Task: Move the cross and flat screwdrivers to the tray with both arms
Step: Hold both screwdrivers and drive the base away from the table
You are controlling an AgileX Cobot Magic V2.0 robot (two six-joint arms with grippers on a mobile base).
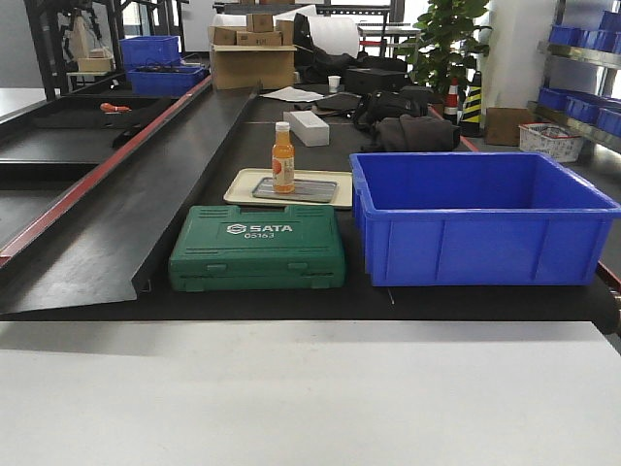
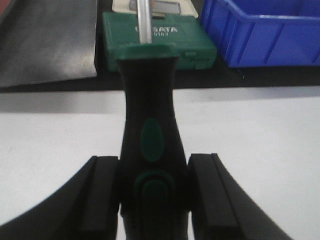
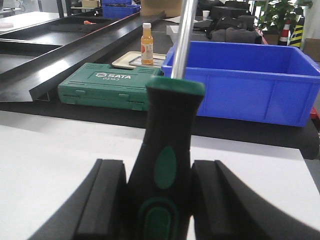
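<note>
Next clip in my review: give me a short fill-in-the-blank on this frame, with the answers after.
1. The left gripper holds the left screwdriver and the right gripper the right screwdriver, each by its black-and-green ____.
2. An orange ____ stands upright in the metal tray.
3. The green SATA case lies closed to the left of the ____ bin.
Missing words: handle; bottle; blue.

Left gripper [image 2: 152, 167], lower frame: two matte black fingers [image 2: 75, 212], flat rectangular inner pads [image 2: 207, 200], outward-curving backs. Right gripper [image 3: 157, 172], lower frame: same build.
</note>
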